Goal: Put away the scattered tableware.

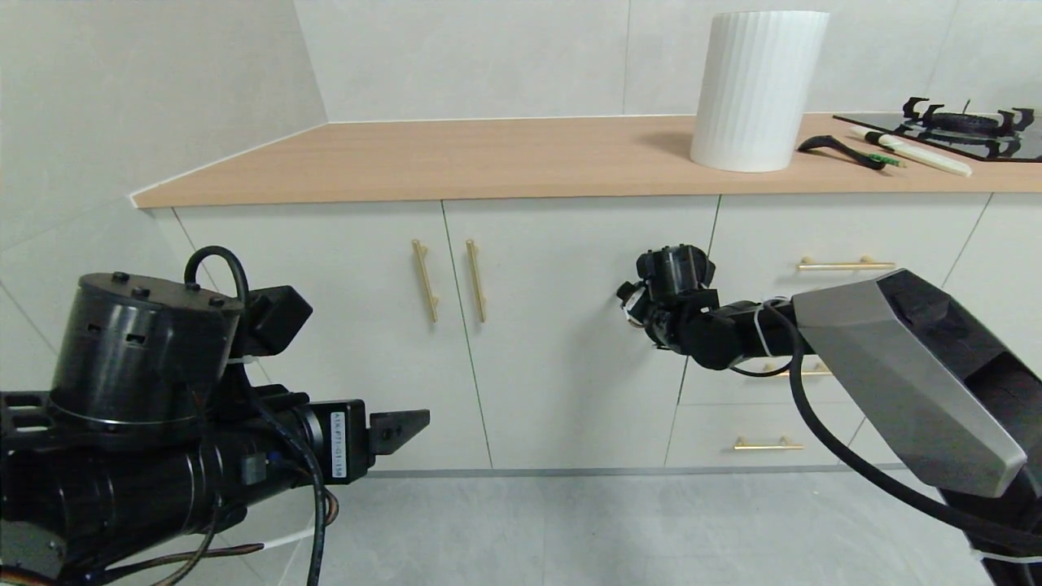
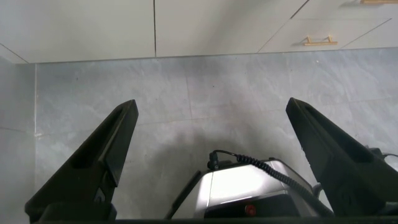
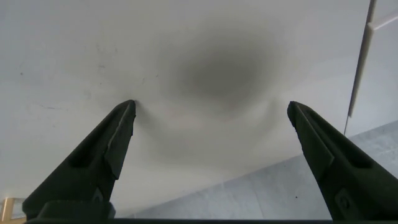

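Note:
On the wooden countertop (image 1: 456, 159) at the far right lie a black spoon (image 1: 842, 150) and a white utensil with a green band (image 1: 920, 152). Just left of them stands a tall white ribbed holder (image 1: 757, 89). My right gripper (image 1: 628, 305) is well below the counter, held close against a white cabinet door (image 3: 205, 68); it is open (image 3: 210, 107) with nothing between its fingers. At the lower left my left gripper (image 1: 399, 430) hangs low over the grey tiled floor (image 2: 205, 93), open (image 2: 211, 107) and empty.
A black gas hob (image 1: 969, 126) sits at the counter's right end behind the utensils. Cabinet doors with gold handles (image 1: 423, 281) and drawers (image 1: 842, 264) run under the counter. A tiled wall closes the left side.

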